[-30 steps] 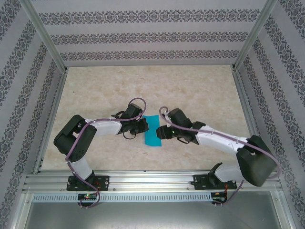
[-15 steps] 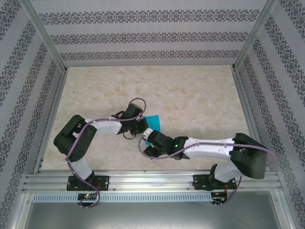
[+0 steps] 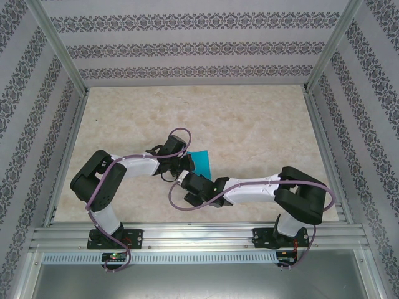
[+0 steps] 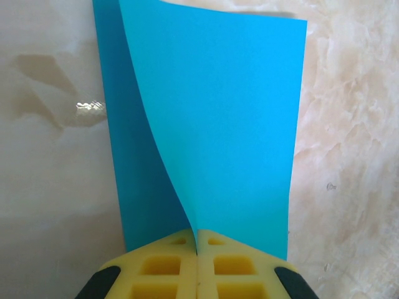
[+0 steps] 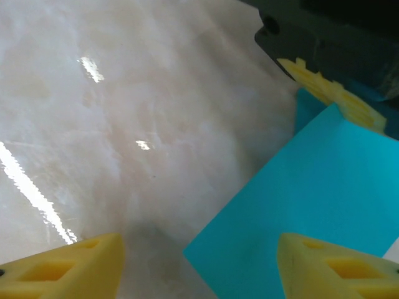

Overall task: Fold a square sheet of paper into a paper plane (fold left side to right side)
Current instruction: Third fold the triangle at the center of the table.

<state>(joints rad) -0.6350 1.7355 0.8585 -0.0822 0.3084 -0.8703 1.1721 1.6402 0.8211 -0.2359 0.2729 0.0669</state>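
Observation:
The square sheet of paper [image 4: 212, 124] is bright teal and lies doubled over on the marble table. Its upper layer curves up from the lower one. My left gripper [image 4: 197, 249] is shut on that layer's near edge, its yellow fingertips pressed together. From above, the sheet [image 3: 202, 163] shows just right of the left gripper [image 3: 189, 163]. My right gripper [image 5: 199, 268] is open and low over the table, with a corner of the sheet [image 5: 299, 205] lying between its fingertips. The right arm reaches across the front, so the right gripper [image 3: 186, 180] sits near-left of the sheet. The paper plane is out of view.
The marble table top [image 3: 249, 118] spreads behind and to both sides. Patterned walls and aluminium posts [image 3: 62, 56] enclose it, and a metal rail [image 3: 199, 233] runs along the near edge. The left gripper's yellow fingers [image 5: 330, 90] stand close ahead of the right gripper.
The right arm has swung from the sheet's right edge across the front to its near-left side, now covering the sheet's near part. Its jaws opened wider. The left gripper held still.

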